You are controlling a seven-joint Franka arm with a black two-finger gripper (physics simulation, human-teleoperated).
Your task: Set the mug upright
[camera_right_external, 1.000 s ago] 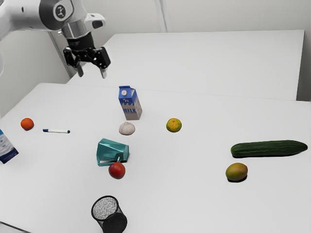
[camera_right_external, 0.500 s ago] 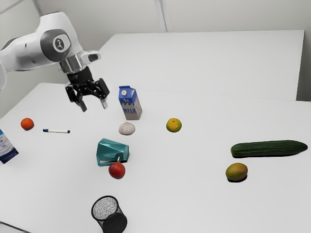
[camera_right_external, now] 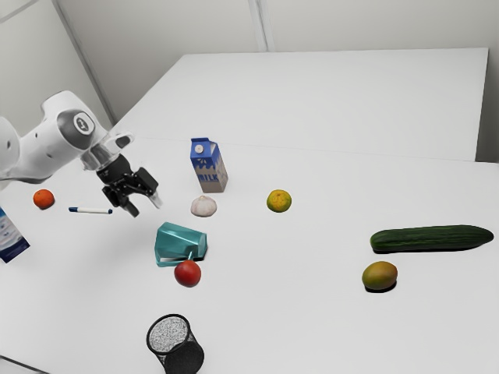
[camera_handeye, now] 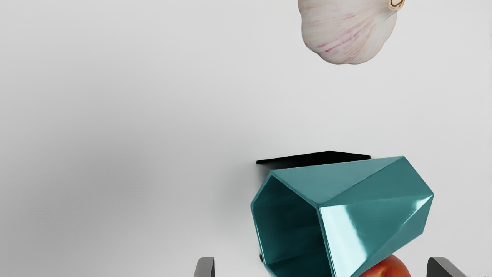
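On the smooth white table (camera_right_external: 296, 319), a glossy teal mug with faceted sides (camera_right_external: 181, 243) lies on its side, its wide mouth turned toward the exterior view's left and its narrower base toward the right. A round red fruit (camera_right_external: 187, 273) sits right against or just beside it; whether they touch, I cannot tell. A pale, pink-streaked garlic bulb (camera_right_external: 203, 206) rests a little way off on the mug's other side.

The black two-finger gripper (camera_right_external: 146, 206) hangs above the table near the mug's open end, its fingers spread wide and holding nothing.

The walls look hard and rigid, ceramic or something like it, so the mug should not give under a squeeze. I would judge it fairly light, perhaps brittle at the lip, and slick: a slanting facet could slide or twist between the pads. The mouth end offers the best purchase, with one finger inside and one outside the rim, or both across the body on opposing facets. The fruit may crowd a finger on its side or roll if nudged. Turning the mug mouth-up calls for a firm hold, enough lift for the base to swing under, and a gentle set-down.
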